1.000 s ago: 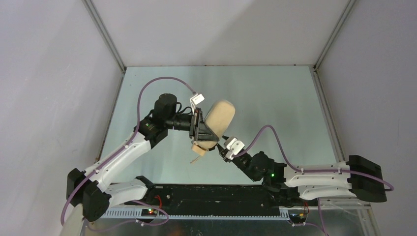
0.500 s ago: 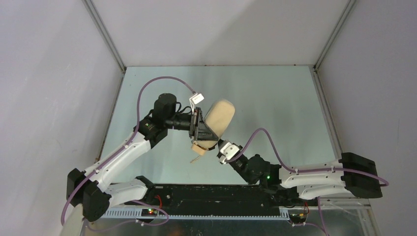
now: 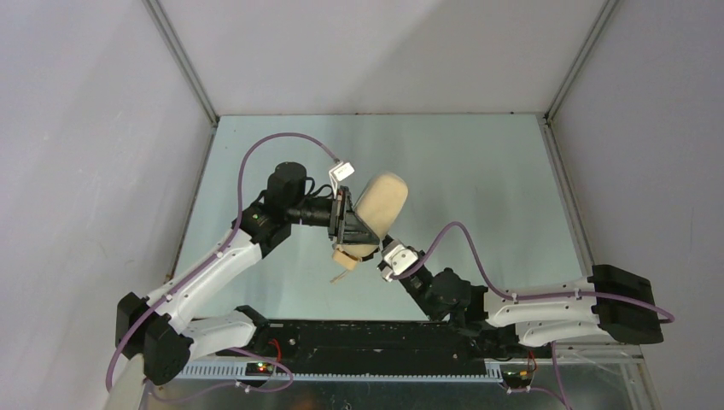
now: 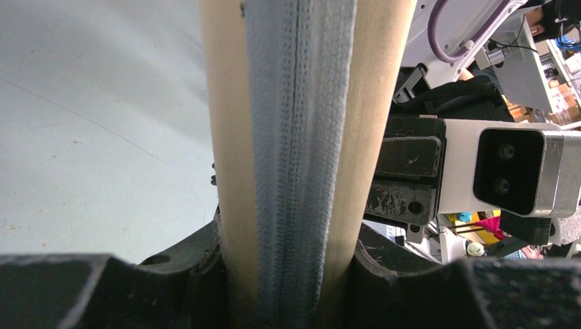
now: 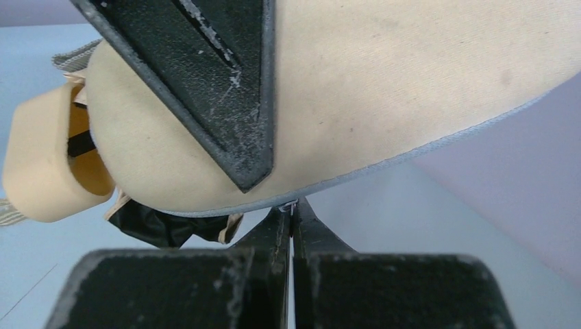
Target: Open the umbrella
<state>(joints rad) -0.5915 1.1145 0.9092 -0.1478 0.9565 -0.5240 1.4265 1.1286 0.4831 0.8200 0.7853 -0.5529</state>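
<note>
While the umbrella (image 3: 380, 205) is hanging folded off the tabletop (image 3: 478, 171), left gripper (image 3: 359, 226) jaws are clamping its middle and right gripper (image 5: 293, 212) jaws are pressing together at its grey seam; opening hasn't begun.

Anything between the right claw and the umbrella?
Nothing visible. The right claw, shut, has its tips at the grey seam of the umbrella; the left claw clamps the body beside it, not in between.

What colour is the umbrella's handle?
The handle is plain beige, clearest in the right wrist view.
</note>
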